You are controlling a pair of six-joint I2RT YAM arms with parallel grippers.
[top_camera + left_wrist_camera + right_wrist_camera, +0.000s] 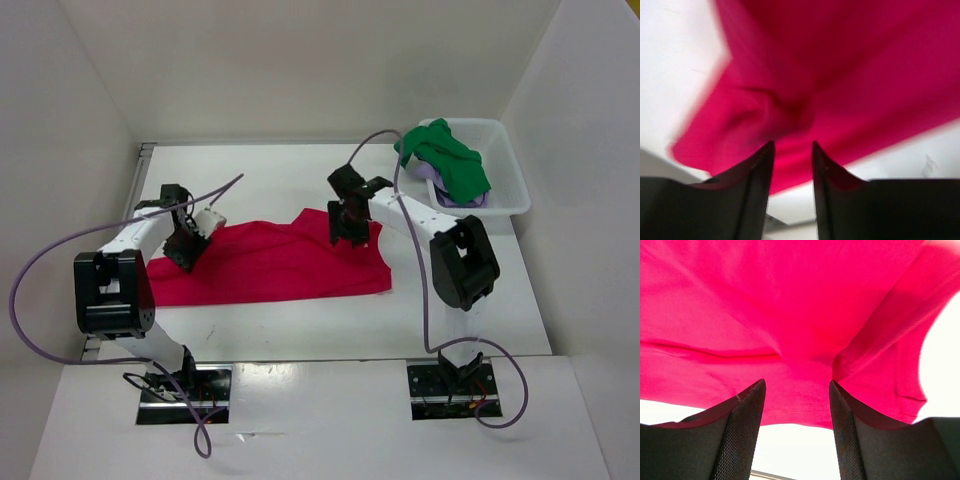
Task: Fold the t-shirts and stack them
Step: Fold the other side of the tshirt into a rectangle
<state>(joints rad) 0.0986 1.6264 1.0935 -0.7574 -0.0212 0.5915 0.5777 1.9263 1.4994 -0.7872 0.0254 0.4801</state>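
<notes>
Left end effector (793, 145), right end effector (797, 383) parted, empty, over red shirt (270, 265); green shirt (455, 165), lavender shirt (432, 175) in basket (512, 165).

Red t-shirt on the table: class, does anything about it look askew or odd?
The red t-shirt lies spread but not smooth: cloth bunches into folds ahead of the left gripper, and its far edge runs crooked. Nothing looks torn.

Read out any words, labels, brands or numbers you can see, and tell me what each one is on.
None can be read.
The red t-shirt, the green t-shirt and the white basket show no print.
The left arm and right arm show no legible marking in the top view.
</notes>
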